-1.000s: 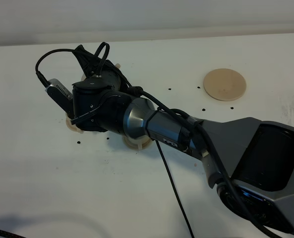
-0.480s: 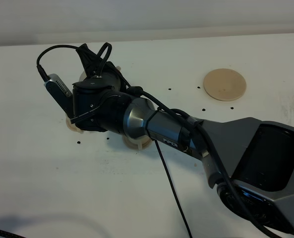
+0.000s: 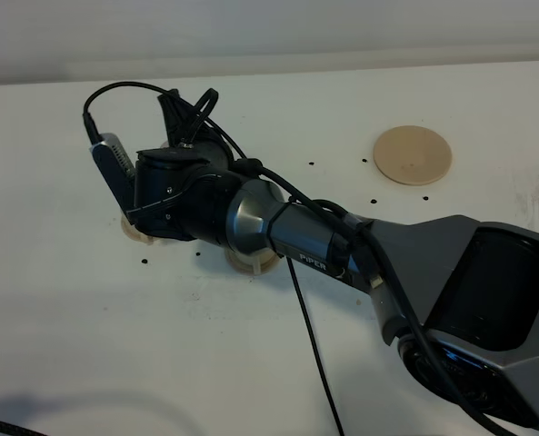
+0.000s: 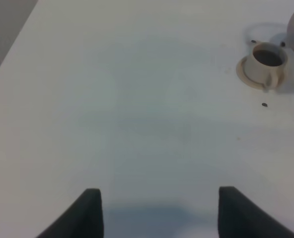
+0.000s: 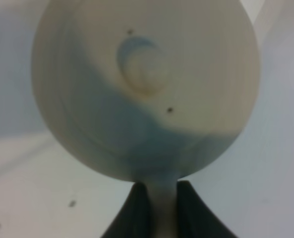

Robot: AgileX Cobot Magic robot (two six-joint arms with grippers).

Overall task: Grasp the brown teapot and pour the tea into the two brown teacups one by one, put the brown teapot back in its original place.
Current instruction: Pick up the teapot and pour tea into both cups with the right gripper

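Observation:
The brown teapot (image 5: pixel 147 89) fills the right wrist view, lid knob toward the camera. My right gripper (image 5: pixel 161 196) is shut on its loop handle. In the high view the right arm's wrist (image 3: pixel 174 186) reaches across to the left and hides the teapot and both cups; only two saucer edges (image 3: pixel 134 232) (image 3: pixel 249 263) show below it. One teacup (image 4: pixel 266 58) stands upright on its saucer in the left wrist view, far from my left gripper (image 4: pixel 159 213), which is open and empty over bare table. The round tan coaster (image 3: pixel 413 154) lies bare at the back right.
The right arm's grey base (image 3: pixel 487 309) fills the front right of the white table (image 3: pixel 87 318). A black cable (image 3: pixel 319 363) hangs down from the arm. Small dark marks dot the table.
The right wrist has turned and shifted slightly right over the cups, with the teapot still held. The left gripper shows no earlier frame.

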